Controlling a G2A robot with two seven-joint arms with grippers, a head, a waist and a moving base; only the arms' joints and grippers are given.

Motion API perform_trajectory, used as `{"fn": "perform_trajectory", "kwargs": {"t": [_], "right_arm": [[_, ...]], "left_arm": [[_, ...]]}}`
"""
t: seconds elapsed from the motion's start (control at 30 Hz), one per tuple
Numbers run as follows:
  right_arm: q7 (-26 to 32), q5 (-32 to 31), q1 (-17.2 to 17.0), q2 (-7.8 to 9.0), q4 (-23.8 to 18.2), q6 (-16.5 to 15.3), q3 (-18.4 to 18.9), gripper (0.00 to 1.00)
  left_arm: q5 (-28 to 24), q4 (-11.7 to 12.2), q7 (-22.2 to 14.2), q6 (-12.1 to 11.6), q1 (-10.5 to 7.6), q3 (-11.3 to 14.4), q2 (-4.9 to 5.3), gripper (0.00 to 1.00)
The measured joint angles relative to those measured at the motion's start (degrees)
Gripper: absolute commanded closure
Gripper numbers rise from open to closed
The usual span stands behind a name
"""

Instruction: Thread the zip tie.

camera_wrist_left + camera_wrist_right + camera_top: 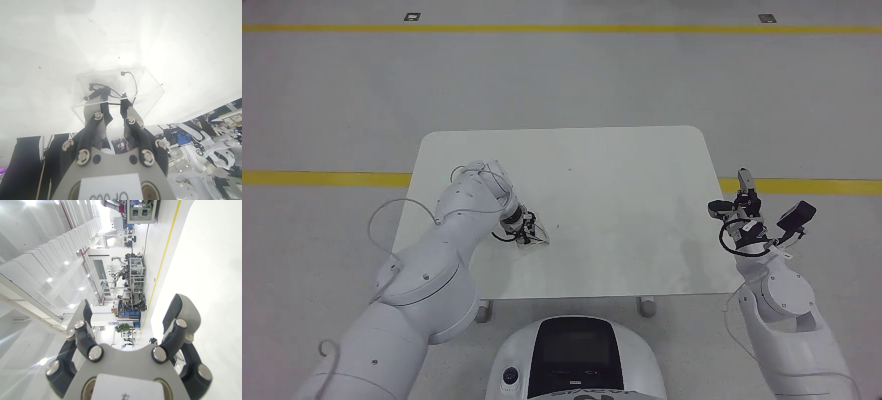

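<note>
Left gripper point(114, 97) reaches from a bent arm down into a clear box point(151, 98), its fingers a small way apart and clamping nothing, with one thin strap crossing the gap. Several black zip ties point(135, 82) lie loose inside the box, which stands near the front left of the white table point(622, 190). Right gripper point(131, 300) hangs wide open and empty beyond the table's right edge.

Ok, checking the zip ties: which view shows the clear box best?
The left wrist view: the clear box is close up, black zip ties visible through its walls, left gripper at it. In the top view it is a small shape beside that gripper; the right wrist view faces the room.
</note>
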Motion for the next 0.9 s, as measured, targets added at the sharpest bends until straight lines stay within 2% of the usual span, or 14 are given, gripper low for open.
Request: {"fn": "perform_trajectory", "kwargs": {"t": [0.2, 0.67, 0.9], "right_arm": [[0.00, 0.00, 0.00, 0.00, 0.00, 0.00, 0.00, 0.00], [0.00, 0.00, 0.00, 0.00, 0.00, 0.00, 0.00, 0.00], [0.00, 0.00, 0.00, 0.00, 0.00, 0.00, 0.00, 0.00]], "left_arm": [[0.78, 0.00, 0.17, 0.00, -0.21, 0.33, -0.35, 0.87], [2.14, 0.00, 0.02, 0.00, -0.19, 0.92, -0.56, 0.73], [2.49, 0.00, -0.14, 0.00, -0.21, 1.07, -0.58, 0.71]]}}
